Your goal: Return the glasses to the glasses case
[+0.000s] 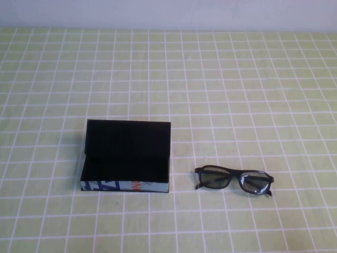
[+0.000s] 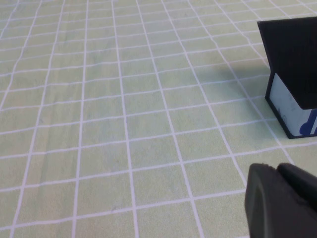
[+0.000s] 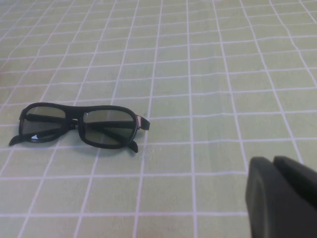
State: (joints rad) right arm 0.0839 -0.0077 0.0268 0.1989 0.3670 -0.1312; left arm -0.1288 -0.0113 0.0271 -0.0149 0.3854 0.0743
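The black glasses (image 1: 234, 179) lie on the green checked cloth at the front right, a short gap to the right of the glasses case (image 1: 126, 155). The case is black and open, with its blue, white and orange printed side (image 1: 124, 186) facing the front. Neither arm shows in the high view. In the left wrist view my left gripper (image 2: 277, 168) is shut and empty, low over the cloth, with a corner of the case (image 2: 292, 59) ahead of it. In the right wrist view my right gripper (image 3: 274, 161) is shut and empty, with the glasses (image 3: 81, 125) ahead and to one side.
The table is covered by a light green cloth with a white grid (image 1: 210, 79). A pale wall runs along the far edge (image 1: 168, 13). Nothing else stands on the cloth.
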